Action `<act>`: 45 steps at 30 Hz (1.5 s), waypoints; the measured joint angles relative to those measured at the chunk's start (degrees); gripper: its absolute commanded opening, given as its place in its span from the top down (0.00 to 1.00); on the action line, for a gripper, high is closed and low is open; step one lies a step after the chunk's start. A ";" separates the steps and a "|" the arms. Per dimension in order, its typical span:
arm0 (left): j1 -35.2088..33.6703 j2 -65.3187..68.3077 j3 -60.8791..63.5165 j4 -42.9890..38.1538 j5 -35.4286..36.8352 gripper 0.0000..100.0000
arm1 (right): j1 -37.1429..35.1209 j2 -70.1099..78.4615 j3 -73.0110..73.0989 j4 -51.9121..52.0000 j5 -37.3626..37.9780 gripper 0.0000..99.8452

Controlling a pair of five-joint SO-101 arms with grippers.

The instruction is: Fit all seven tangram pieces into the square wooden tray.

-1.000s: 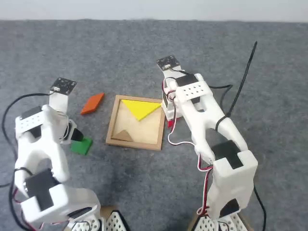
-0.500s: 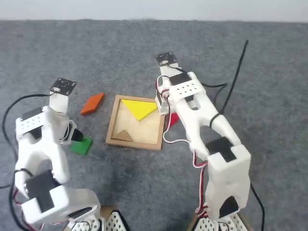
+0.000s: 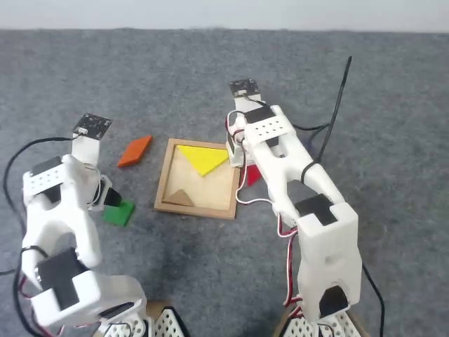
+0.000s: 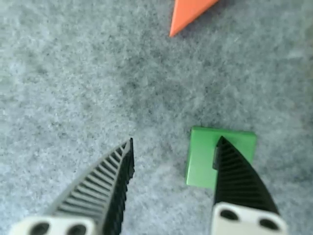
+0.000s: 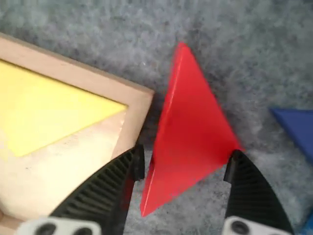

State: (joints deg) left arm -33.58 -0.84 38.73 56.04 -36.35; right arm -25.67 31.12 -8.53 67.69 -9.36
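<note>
The right hand [image 5: 186,159] is partly spread, its fingers straddling a flat red triangle [image 5: 190,132] that lies just beside the square wooden tray [image 5: 73,71]. The tray holds a yellow triangle [image 5: 54,107]. The left hand [image 4: 174,144] is also spread and grips nothing, with one finger over a green square piece [image 4: 200,156] on the grey bench [image 4: 73,73].

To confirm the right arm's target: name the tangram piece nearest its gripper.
The red triangle, directly at the right gripper, just outside the tray rim; the yellow triangle lies inside the tray, the blue piece farther off.
</note>
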 measured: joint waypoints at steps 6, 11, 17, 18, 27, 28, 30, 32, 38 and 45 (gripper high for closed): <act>0.00 0.00 0.00 0.00 0.00 0.75 | 1.58 0.88 0.09 0.00 0.00 0.66; 0.00 0.00 0.00 0.00 0.00 0.75 | 1.58 0.97 0.09 0.00 -0.18 0.68; 0.00 0.00 0.00 0.00 0.00 0.75 | 1.58 1.93 -2.81 0.09 5.54 0.68; 0.00 0.00 0.00 0.00 0.00 0.75 | 1.58 2.73 -3.60 0.09 6.59 0.68; 0.00 0.00 0.00 0.00 0.00 0.75 | 1.67 8.53 -10.46 3.08 10.55 0.68; 0.00 0.00 0.00 0.00 0.00 0.75 | 1.67 9.05 -11.52 3.87 10.55 0.69; 0.00 0.00 0.00 0.00 0.00 0.75 | 1.67 9.67 -13.10 5.36 10.64 0.74; 0.00 0.00 0.00 0.00 0.00 0.75 | 1.67 10.46 -14.33 6.59 10.81 0.78; 0.00 0.00 0.00 0.00 0.00 0.75 | 2.02 11.25 -15.56 8.18 10.90 0.70; 0.00 0.00 0.00 0.00 0.00 0.75 | 1.76 11.34 -15.74 10.20 10.73 0.66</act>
State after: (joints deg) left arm -33.58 -0.84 38.73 56.04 -36.35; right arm -23.91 42.46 -24.26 77.89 1.36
